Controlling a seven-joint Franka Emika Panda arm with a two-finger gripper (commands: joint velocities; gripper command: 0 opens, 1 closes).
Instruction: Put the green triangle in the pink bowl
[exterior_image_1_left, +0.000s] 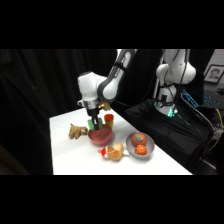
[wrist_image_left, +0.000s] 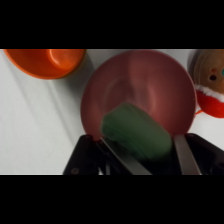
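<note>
Between our claw's (wrist_image_left: 142, 155) two fingers we pinch the green triangle (wrist_image_left: 136, 131), held just above the pink bowl (wrist_image_left: 150, 85). Beside that bowl on the table (exterior_image_1_left: 70, 155) stands an orange cup (wrist_image_left: 47, 61).

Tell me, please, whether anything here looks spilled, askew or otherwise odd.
Nothing stands out. The gripper holds the green triangle over the pink bowl, and the grey bowl sits upright with its contents inside.

Green triangle (wrist_image_left: 137, 135) lower part hidden behind jaws; orange cup (wrist_image_left: 47, 61) cut by top edge.
</note>
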